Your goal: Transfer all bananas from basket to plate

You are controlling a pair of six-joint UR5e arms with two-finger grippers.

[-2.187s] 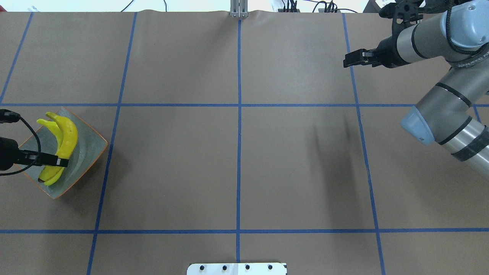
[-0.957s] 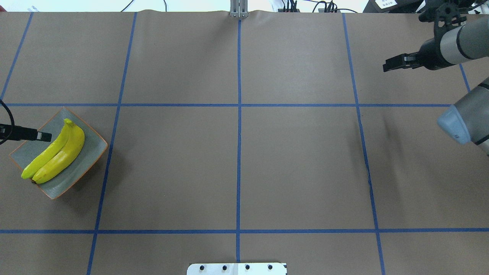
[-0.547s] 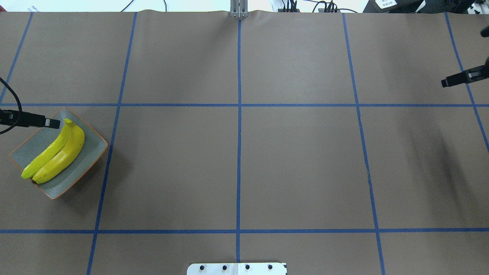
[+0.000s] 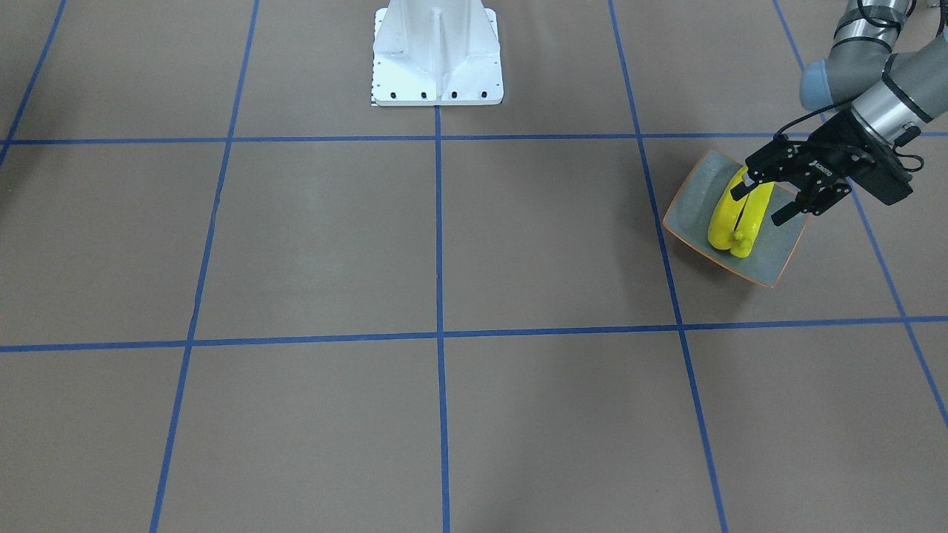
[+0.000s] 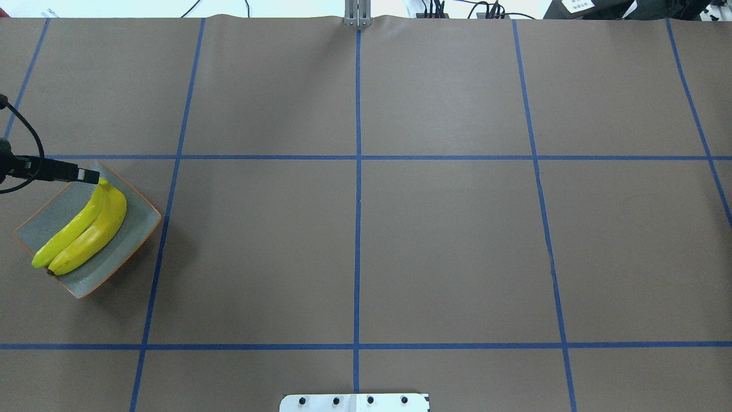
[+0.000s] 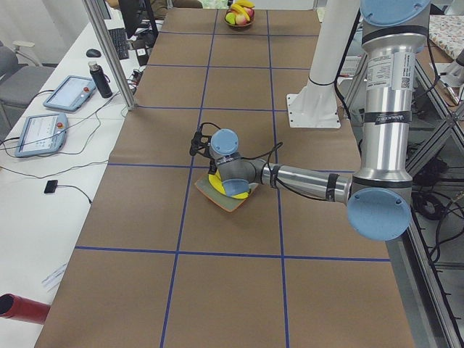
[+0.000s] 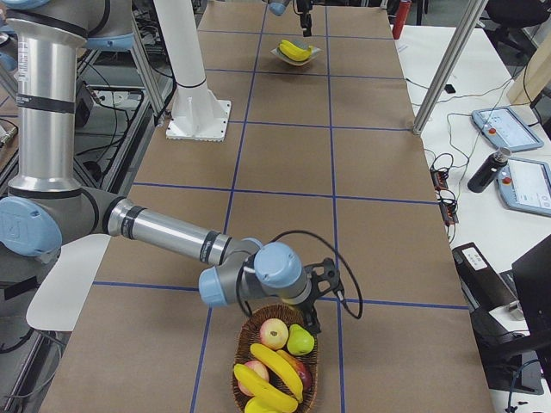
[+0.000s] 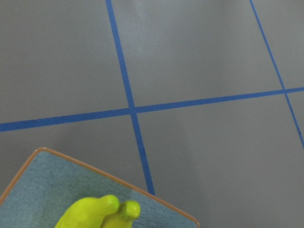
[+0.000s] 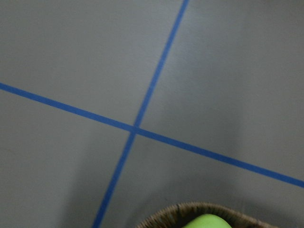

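Left gripper (image 4: pixel 757 205) jaws apart, over two bananas (image 4: pixel 722 222) on plate (image 4: pixel 692 207) at overhead nine o'clock, two more bananas (image 7: pixel 274 368) in basket (image 9: pixel 171 213), right gripper (image 7: pixel 310 323) jaws: apart

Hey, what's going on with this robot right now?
It is moving bananas from a basket to a plate. Two bananas lie side by side on the plate, and the left gripper hangs open and empty just above them. The right arm reaches to the basket at the other end of the table, where more bananas lie among other fruit.

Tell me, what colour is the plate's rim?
Orange-brown, thin, around the grey-blue plate. Clearest in the left wrist view.
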